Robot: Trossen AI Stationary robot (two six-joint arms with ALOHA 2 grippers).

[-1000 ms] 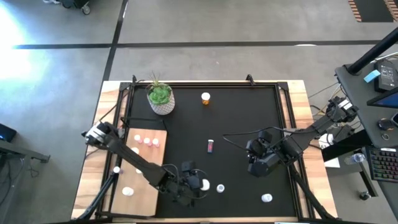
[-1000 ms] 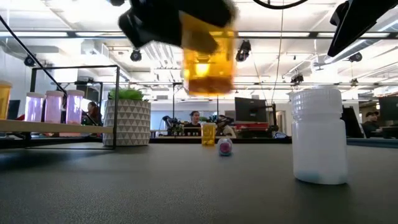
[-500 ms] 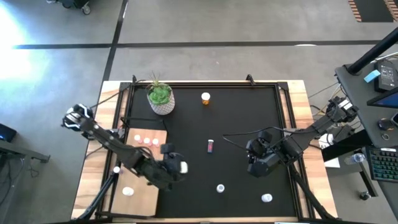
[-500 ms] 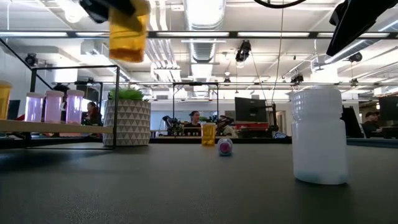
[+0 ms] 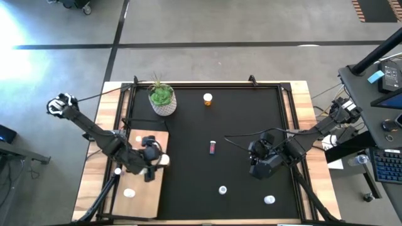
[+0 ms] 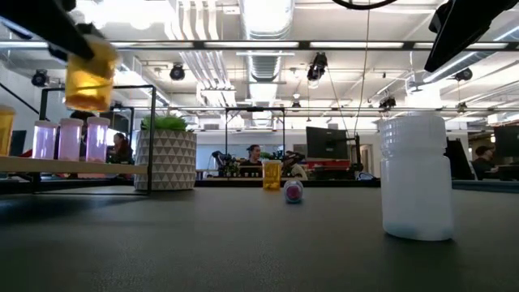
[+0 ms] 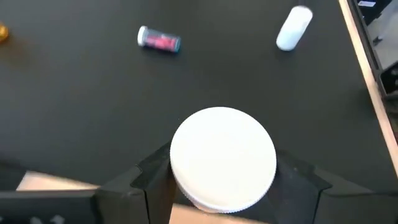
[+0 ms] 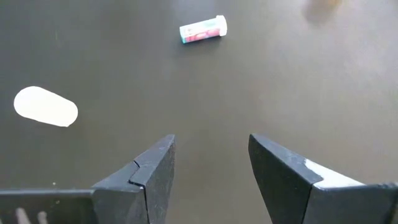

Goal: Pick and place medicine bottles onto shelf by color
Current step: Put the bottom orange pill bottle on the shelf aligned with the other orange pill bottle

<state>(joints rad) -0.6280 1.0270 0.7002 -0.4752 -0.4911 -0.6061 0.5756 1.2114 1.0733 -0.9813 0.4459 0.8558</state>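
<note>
**Orange bottle carried to the shelf**

Left gripper clamped on orange bottle, white cap up, held above right edge of shelf. Moved there from black mat's front-left area a second before. Three pink bottles along shelf's far edge. Right gripper parted, empty, unmoved over mat's right side.

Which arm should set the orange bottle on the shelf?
Left. Its gripper already holds the orange bottle over the shelf; the right gripper is open and empty, far across the mat.
</note>
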